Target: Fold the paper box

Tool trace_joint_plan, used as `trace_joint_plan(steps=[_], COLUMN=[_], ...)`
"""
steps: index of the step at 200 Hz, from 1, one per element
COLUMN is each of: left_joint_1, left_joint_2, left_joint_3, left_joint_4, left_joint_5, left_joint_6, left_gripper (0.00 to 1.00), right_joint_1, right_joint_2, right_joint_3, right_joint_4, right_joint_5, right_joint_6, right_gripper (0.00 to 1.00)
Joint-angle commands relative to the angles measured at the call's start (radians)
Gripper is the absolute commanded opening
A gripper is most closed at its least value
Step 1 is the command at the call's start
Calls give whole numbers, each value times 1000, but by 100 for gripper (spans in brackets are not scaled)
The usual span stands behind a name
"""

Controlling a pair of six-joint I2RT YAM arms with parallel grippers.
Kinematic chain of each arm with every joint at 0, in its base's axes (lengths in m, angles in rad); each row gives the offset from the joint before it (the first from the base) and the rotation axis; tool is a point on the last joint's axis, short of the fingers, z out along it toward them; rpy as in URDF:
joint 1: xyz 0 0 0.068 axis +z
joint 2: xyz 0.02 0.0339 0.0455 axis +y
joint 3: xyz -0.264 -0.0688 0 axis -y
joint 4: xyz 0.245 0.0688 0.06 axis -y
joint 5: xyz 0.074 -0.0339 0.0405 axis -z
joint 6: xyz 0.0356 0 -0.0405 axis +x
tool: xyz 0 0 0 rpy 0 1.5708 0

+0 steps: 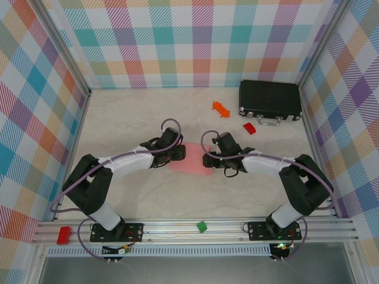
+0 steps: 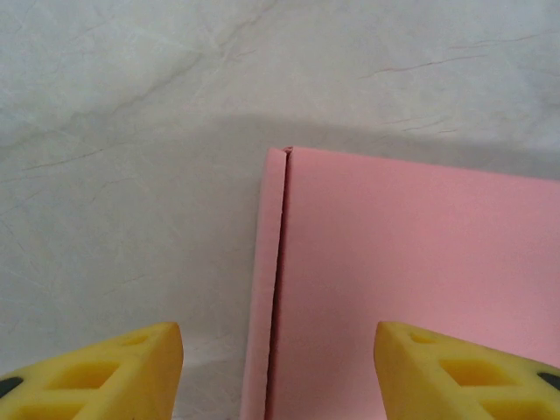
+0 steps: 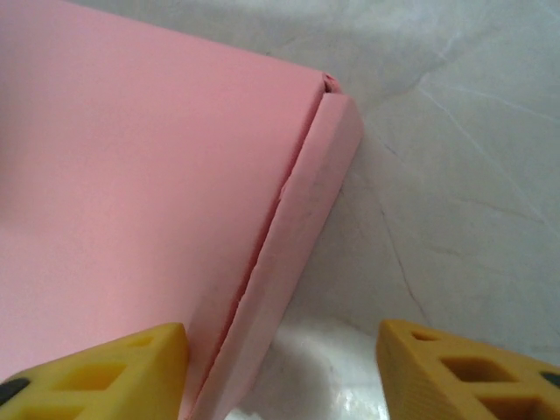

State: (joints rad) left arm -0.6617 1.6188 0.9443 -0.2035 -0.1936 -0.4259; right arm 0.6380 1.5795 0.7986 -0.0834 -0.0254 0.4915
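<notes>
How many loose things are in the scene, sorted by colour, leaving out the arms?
Pink: 1, the paper box
Black: 1, the hard case
Orange: 1, the orange bit
Red: 2, the red bit beside the case and the red block on the front rail
Green: 1, the green bit on the front rail
Total: 6

Black-and-white arms point(image 1: 127, 161), light purple cables point(image 1: 170, 120), yellow pincer fingertips point(image 2: 114, 372)

The pale marbled table point(image 1: 118, 118) carries the pink paper box point(image 1: 192, 160), lying flat near its middle. A black case point(image 1: 269, 99) sits in the far right corner, with an orange piece point(image 1: 221, 109) and a red piece point(image 1: 249, 127) near it.
</notes>
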Motion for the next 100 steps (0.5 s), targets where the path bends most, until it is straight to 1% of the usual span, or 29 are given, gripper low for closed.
trace_joint_plan(steps=[1, 28, 54, 79, 100], left_joint_1=[2, -1, -11, -44, -77], left_joint_2=[36, 27, -5, -43, -51], left_joint_3=[-12, -53, -106, -169, -201], left_joint_4=[17, 65, 106, 173, 217], left_joint_5=[42, 141, 195, 226, 241], left_joint_6=[-6, -46, -112, -195, -258], left_gripper=[59, 57, 53, 52, 52], right_joint_1=[-9, -16, -30, -37, -37], right_joint_2=[54, 115, 177, 261, 316], right_joint_3=[63, 128, 202, 297, 369], right_joint_4=[26, -2, -48, -102, -151], right_joint_5=[-50, -57, -70, -109, -71], right_joint_6=[-5, -43, -88, -158, -210], right_gripper=[51, 46, 46, 46, 50])
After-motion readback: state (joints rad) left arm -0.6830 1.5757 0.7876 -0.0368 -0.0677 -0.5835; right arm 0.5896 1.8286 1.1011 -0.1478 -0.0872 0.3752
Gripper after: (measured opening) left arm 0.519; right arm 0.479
